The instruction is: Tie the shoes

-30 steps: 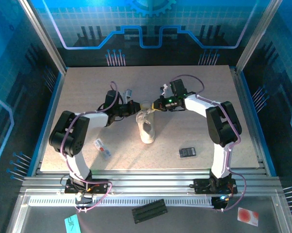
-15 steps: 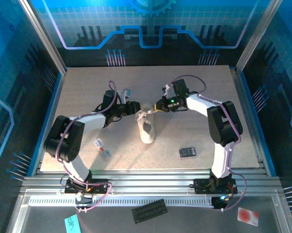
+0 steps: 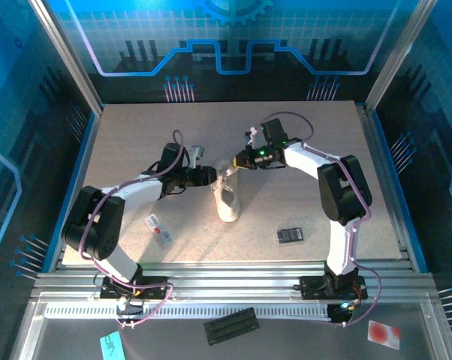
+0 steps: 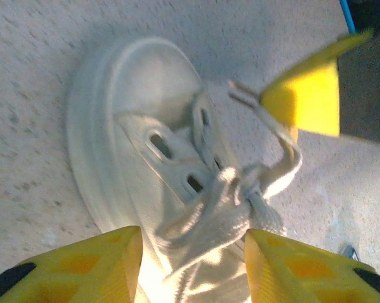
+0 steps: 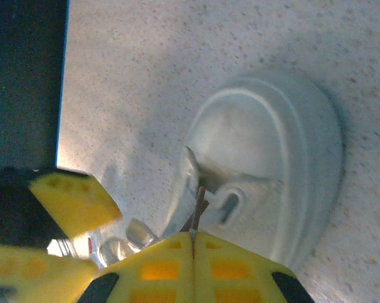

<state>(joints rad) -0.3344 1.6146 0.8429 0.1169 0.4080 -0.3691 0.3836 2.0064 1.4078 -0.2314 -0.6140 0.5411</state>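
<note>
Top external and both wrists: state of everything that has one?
small white low-top sneaker: upright on its sole, not tied.
pale fabric laces: loose bunch over the tongue, no bow.
left gripper: jaws open, astride the lace bunch.
right gripper: jaws shut on a lace end.
small black rectangular device: lying flat.
flat white-and-red packet: lying flat.

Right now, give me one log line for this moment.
left fingers open, laces between | right fingers shut on lace | sneaker upright on table
</note>
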